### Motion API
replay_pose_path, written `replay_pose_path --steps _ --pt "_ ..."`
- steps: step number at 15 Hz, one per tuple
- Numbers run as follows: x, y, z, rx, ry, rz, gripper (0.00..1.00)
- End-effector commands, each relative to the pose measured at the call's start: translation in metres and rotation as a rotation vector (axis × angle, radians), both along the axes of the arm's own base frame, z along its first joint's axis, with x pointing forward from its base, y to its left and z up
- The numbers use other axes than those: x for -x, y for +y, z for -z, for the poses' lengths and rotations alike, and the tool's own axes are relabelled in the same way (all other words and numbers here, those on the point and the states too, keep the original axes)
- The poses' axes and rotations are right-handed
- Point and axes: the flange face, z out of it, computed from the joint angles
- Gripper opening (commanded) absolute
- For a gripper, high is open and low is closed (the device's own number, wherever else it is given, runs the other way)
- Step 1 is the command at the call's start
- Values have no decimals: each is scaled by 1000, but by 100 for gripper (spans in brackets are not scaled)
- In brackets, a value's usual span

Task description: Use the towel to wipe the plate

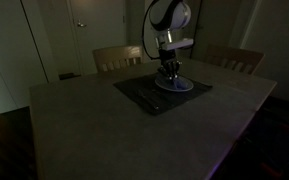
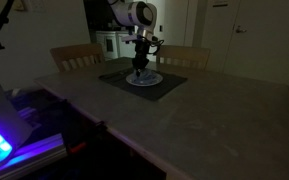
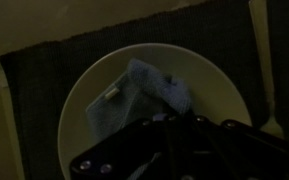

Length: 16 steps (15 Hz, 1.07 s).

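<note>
Blue cloth, the towel (image 3: 142,95), lies bunched on the white plate (image 3: 222,88) directly under the hand (image 3: 174,124). In the wrist view its rumpled mass starts at the dark fingertips and spreads away from them toward the far left part of the dish. The plate rests on a dark placemat (image 3: 39,75) that reaches out past the hand on all sides, and the mat lies on the pale desk (image 1: 94,130). Both exterior views show the arm dropped straight down, with the hand low over the plate. The room is dim and the linkages read as one black shape, but the fingers are nearly closed, most likely pinching a fold of the cloth. Two wooden chairs (image 1: 117,57) stand beyond the hand at the far edge of the desk, well clear of the work. With the towel already on the dish and the hand right over it, this looks like the wiping step itself or the instant before it. The next move would call for light downward pressure through the cloth, then a sweep or circle across the bare rim areas on either side of the hand, gentle enough that the plate does not skate on the mat.
</note>
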Motion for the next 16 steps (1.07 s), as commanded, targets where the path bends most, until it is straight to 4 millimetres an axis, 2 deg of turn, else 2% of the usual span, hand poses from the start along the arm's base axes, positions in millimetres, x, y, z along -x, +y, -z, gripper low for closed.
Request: replay_pose_path --steps 1,4,7,11,16 --pt "6 26 -11 -52 15 -42 2" --pt "-6 39 -15 -81 -4 -91 2" --pt "-22 33 -21 -77 -35 -119 2" --pt "-29 -2 -14 -13 -45 -100 2" --pt "-13 -50 8 78 -5 53 2"
